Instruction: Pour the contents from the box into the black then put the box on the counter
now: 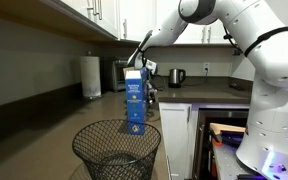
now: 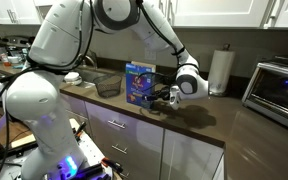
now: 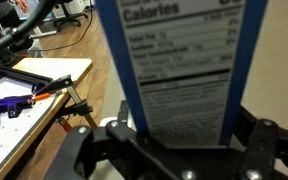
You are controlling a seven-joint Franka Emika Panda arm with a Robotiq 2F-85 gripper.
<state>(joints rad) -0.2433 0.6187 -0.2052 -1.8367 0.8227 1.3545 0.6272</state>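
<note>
The tall blue cardboard box [image 1: 134,100] stood upright on the dark grey-brown worktop [image 2: 199,120] near the round black wire-mesh wastebasket [image 1: 116,150]. The fingers [image 3: 256,140] flanked the box; whether they gripped it was unclear.

An exterior view sits low, close behind the black bin [image 1: 117,150], facing along the counter [image 1: 179,106]. An exterior view stands past the robot's body [image 2: 44,90], facing the counter's front. Both share the box [image 1: 134,100] and paper towel roll [image 1: 91,75]; the wrist view looks closely at the box's label
</note>
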